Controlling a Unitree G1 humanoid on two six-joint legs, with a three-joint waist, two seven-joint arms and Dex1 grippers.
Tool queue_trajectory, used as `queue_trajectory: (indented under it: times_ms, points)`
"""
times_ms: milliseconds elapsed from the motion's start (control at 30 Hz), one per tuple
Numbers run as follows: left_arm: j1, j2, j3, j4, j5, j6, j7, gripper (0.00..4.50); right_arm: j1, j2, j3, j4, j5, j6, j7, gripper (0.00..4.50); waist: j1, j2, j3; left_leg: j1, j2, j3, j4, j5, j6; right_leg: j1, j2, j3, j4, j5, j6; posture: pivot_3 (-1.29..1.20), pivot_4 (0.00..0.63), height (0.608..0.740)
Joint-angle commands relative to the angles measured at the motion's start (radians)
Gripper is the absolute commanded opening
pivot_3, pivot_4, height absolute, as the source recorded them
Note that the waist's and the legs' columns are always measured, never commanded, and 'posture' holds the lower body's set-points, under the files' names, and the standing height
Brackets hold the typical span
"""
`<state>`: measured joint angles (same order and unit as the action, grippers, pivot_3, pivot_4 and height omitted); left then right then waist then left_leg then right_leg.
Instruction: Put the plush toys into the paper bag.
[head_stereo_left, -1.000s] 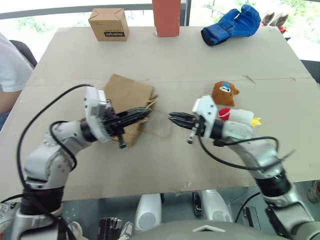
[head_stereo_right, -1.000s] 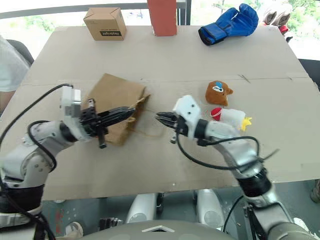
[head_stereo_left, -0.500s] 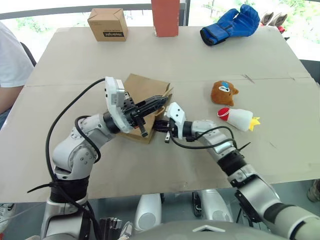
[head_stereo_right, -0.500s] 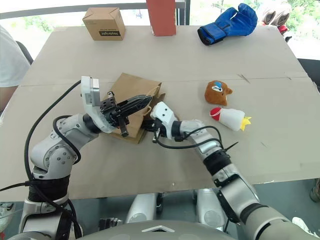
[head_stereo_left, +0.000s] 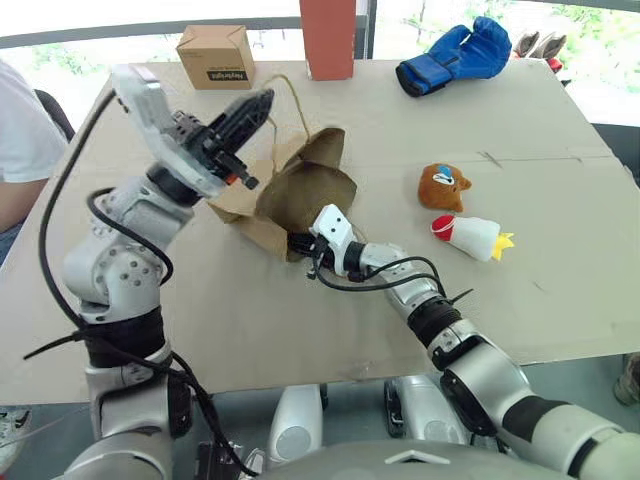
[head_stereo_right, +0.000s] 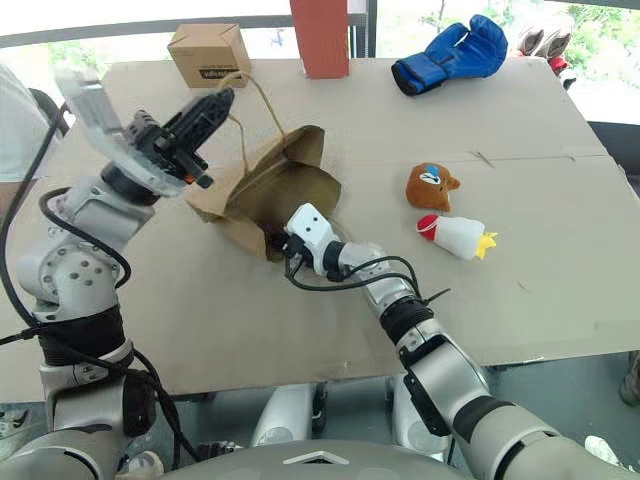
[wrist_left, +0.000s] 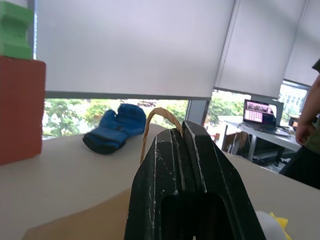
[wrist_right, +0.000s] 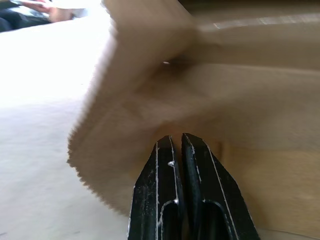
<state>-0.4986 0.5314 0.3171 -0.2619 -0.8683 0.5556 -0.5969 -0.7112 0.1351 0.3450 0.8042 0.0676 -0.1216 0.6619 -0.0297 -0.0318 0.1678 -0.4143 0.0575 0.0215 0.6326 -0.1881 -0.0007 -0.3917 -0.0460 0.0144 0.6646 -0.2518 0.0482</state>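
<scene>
Since the earlier frame, my left gripper (head_stereo_left: 262, 101) has risen, lifting the paper bag (head_stereo_left: 300, 195) by one loop handle (head_stereo_right: 250, 90) pinched in its closed fingers. My right gripper (head_stereo_right: 283, 243), fingers together and holding nothing, now sits at the bag's open mouth. Both plush toys, brown (head_stereo_left: 443, 187) and white (head_stereo_left: 476, 237), lie on the table (head_stereo_left: 560, 280) behind my right forearm, well apart from the bag.

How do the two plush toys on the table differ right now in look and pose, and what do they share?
The brown plush toy is round, with a blue-white face patch; the white plush toy is elongated, with a red end and yellow bits. The brown one sits nearer the table's far edge, the white one nearer the robot. The brown one sits compact, while the white one lies on its side. Both rest on the table, outside the paper bag, untouched by either gripper.
</scene>
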Motion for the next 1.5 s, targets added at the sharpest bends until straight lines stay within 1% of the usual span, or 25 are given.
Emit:
queue_trajectory:
  times_ms: [33,200,267,333,367,433,467,500,533,567,600,667,767,800,900,967,1033,1100,1167,1267,1333,1367,1400,1433,1500]
  points:
    - [0.003,0.010,0.022,-0.022,-0.014,0.000,0.006,0.00,0.015,0.056,0.010,0.072,-0.044,0.012,-0.031,0.02,0.000,-0.001,0.000,0.000,0.000,0.000,0.000,0.000,0.000,0.000,0.000,0.000,0.000,0.000,0.000,0.00,0.150,0.740]
    - [0.015,0.009,0.021,-0.031,-0.009,-0.001,0.016,0.00,0.026,0.041,0.000,0.015,-0.038,0.001,-0.037,0.02,-0.002,0.000,0.000,0.000,0.000,0.000,0.000,0.000,0.000,0.000,0.000,0.000,0.000,0.000,0.000,0.00,0.150,0.740]
    - [0.007,0.002,0.012,-0.027,-0.005,0.001,0.028,0.00,0.038,0.006,-0.016,-0.068,-0.018,0.024,-0.017,0.02,-0.002,0.000,0.000,-0.001,0.000,0.000,0.000,0.000,0.000,0.000,0.000,0.000,0.000,0.000,0.000,0.00,0.150,0.740]
    - [0.004,-0.004,-0.008,-0.024,0.011,-0.003,0.036,0.00,0.082,-0.042,-0.036,-0.224,0.022,0.072,0.022,0.02,0.001,0.000,0.000,-0.002,0.000,0.000,0.000,0.000,0.000,-0.001,0.000,0.000,-0.001,0.000,0.000,0.00,0.150,0.740]
    - [0.004,-0.009,-0.019,-0.023,0.018,-0.006,0.036,0.00,0.117,-0.072,-0.035,-0.326,0.041,0.091,0.056,0.26,0.005,0.000,0.001,-0.003,0.000,0.000,0.000,0.000,0.000,-0.001,0.000,0.000,-0.001,0.000,0.000,0.00,0.150,0.740]
    - [0.007,-0.022,-0.032,-0.020,0.026,-0.015,0.034,0.00,0.183,-0.114,-0.041,-0.517,0.049,0.141,0.044,0.88,0.014,0.000,0.001,-0.007,-0.001,0.000,-0.001,0.000,0.000,-0.005,-0.001,0.000,-0.003,0.001,0.001,0.00,0.150,0.740]
    - [0.008,-0.030,-0.034,-0.016,0.029,-0.019,0.033,0.00,0.206,-0.126,-0.046,-0.594,0.038,0.160,0.012,1.43,0.014,0.000,0.001,-0.010,-0.001,0.000,-0.001,0.000,0.000,-0.007,-0.001,0.000,-0.003,0.001,0.001,0.00,0.150,0.740]
    - [0.013,-0.036,-0.039,-0.008,0.036,-0.025,0.028,0.00,0.228,-0.136,-0.060,-0.679,0.028,0.210,-0.034,1.87,0.014,0.000,0.001,-0.011,-0.001,0.000,-0.001,0.000,0.000,-0.008,-0.001,0.000,-0.003,0.001,0.001,0.00,0.150,0.740]
    - [0.016,-0.041,-0.042,0.001,0.043,-0.031,0.023,0.00,0.241,-0.146,-0.074,-0.753,0.060,0.292,-0.040,1.87,0.014,0.000,0.001,-0.013,-0.001,0.000,-0.001,0.000,0.000,-0.011,-0.001,0.000,-0.002,0.001,0.001,0.00,0.150,0.740]
    - [0.021,-0.046,-0.045,0.009,0.051,-0.037,0.019,0.00,0.249,-0.161,-0.089,-0.825,0.135,0.392,-0.007,1.87,0.012,0.000,0.001,-0.015,-0.001,-0.001,0.000,0.000,0.000,-0.013,-0.001,0.000,-0.001,0.001,0.001,0.00,0.150,0.740]
    - [0.024,-0.050,-0.048,0.021,0.060,-0.045,0.012,0.00,0.259,-0.179,-0.119,-0.914,0.193,0.475,-0.006,2.22,0.011,0.000,0.001,-0.016,0.000,0.000,0.000,0.000,0.000,-0.015,0.000,0.001,0.000,0.001,0.001,0.00,0.150,0.740]
    - [0.023,-0.060,-0.054,0.036,0.073,-0.056,0.006,0.00,0.272,-0.216,-0.166,-1.051,0.255,0.582,-0.025,2.71,0.014,0.000,0.001,-0.017,0.000,-0.001,-0.001,0.000,0.000,-0.016,0.000,0.000,0.000,0.001,0.001,0.00,0.150,0.740]
    - [0.009,-0.077,-0.066,0.062,0.087,-0.070,-0.008,0.00,0.280,-0.277,-0.213,-1.209,0.251,0.662,-0.094,4.22,0.017,0.000,0.001,-0.018,0.000,-0.001,-0.001,0.000,0.000,-0.016,0.000,0.000,-0.001,0.001,0.001,0.00,0.150,0.740]
    - [0.005,-0.081,-0.069,0.071,0.091,-0.075,-0.013,0.00,0.284,-0.308,-0.230,-1.262,0.246,0.699,-0.114,4.49,0.018,0.000,0.001,-0.018,-0.001,0.000,-0.001,0.000,0.000,-0.016,0.000,0.000,-0.002,0.001,0.001,0.00,0.150,0.740]
    - [-0.010,-0.095,-0.081,0.096,0.104,-0.090,-0.031,0.00,0.324,-0.488,-0.319,-1.400,0.233,0.879,-0.133,4.49,0.025,0.000,0.001,-0.019,-0.002,0.000,0.000,0.000,0.000,-0.016,-0.001,0.000,-0.003,0.001,0.001,0.00,0.150,0.740]
    - [-0.018,-0.101,-0.086,0.105,0.108,-0.097,-0.039,0.00,0.349,-0.638,-0.330,-1.429,0.182,0.977,-0.138,4.49,0.029,0.000,0.001,-0.019,-0.002,0.000,0.000,0.000,0.000,-0.016,-0.002,0.000,-0.004,0.000,0.000,0.00,0.150,0.740]
    - [-0.024,-0.103,-0.089,0.113,0.112,-0.101,-0.045,0.00,0.387,-0.744,-0.358,-1.426,0.160,1.052,-0.146,4.49,0.029,-0.001,0.001,-0.019,-0.003,0.001,0.000,0.000,0.000,-0.016,-0.003,0.001,-0.004,-0.001,-0.002,0.00,0.150,0.740]
    - [-0.030,-0.106,-0.091,0.117,0.115,-0.103,-0.051,0.00,0.423,-0.809,-0.383,-1.396,0.166,1.120,-0.143,4.49,0.029,-0.001,0.001,-0.019,-0.003,0.001,0.000,0.000,0.000,-0.016,-0.003,0.001,-0.004,-0.001,-0.003,0.00,0.150,0.740]
    - [-0.035,-0.107,-0.092,0.119,0.118,-0.104,-0.058,0.00,0.462,-0.877,-0.370,-1.364,0.154,1.158,-0.127,4.49,0.021,-0.001,0.001,-0.019,-0.002,0.001,0.000,0.000,0.000,-0.016,-0.002,0.001,-0.003,-0.001,-0.003,0.00,0.150,0.740]
    - [-0.040,-0.111,-0.095,0.118,0.118,-0.102,-0.067,0.00,0.482,-0.887,-0.352,-1.299,0.159,1.167,-0.130,4.49,0.015,-0.001,0.002,-0.019,-0.002,0.001,0.000,0.000,0.000,-0.016,-0.001,0.001,-0.004,-0.001,-0.002,0.00,0.150,0.740]
    - [-0.043,-0.113,-0.099,0.115,0.119,-0.100,-0.075,0.00,0.487,-0.890,-0.315,-1.244,0.128,1.129,-0.141,3.95,0.014,-0.001,0.002,-0.018,-0.002,0.001,0.000,0.000,0.000,-0.016,-0.001,0.002,-0.004,0.000,0.001,0.00,0.150,0.740]
    - [-0.042,-0.113,-0.100,0.111,0.119,-0.099,-0.077,0.00,0.491,-0.888,-0.304,-1.227,0.120,1.109,-0.143,3.55,0.015,-0.001,0.002,-0.018,-0.002,0.001,0.000,0.000,0.000,-0.016,-0.001,0.002,-0.004,0.000,0.001,0.00,0.150,0.740]
    - [-0.042,-0.112,-0.098,0.107,0.115,-0.096,-0.077,0.00,0.491,-0.884,-0.298,-1.214,0.110,1.086,-0.148,3.04,0.016,-0.001,0.002,-0.019,-0.002,0.001,0.000,0.000,0.000,-0.016,-0.001,0.001,-0.004,0.000,0.001,0.00,0.150,0.740]
    - [-0.040,-0.112,-0.096,0.101,0.111,-0.093,-0.076,0.00,0.492,-0.881,-0.296,-1.207,0.101,1.065,-0.152,2.70,0.016,-0.001,0.002,-0.019,-0.002,0.001,0.000,0.000,0.000,-0.016,-0.001,0.002,-0.004,0.000,0.001,0.00,0.150,0.740]
    - [-0.032,-0.112,-0.090,0.086,0.092,-0.080,-0.077,0.00,0.495,-0.875,-0.305,-1.204,0.100,1.025,-0.148,1.59,0.017,-0.001,0.002,-0.019,-0.002,0.001,0.000,0.000,0.000,-0.016,-0.001,0.002,-0.004,0.000,0.002,0.00,0.150,0.740]
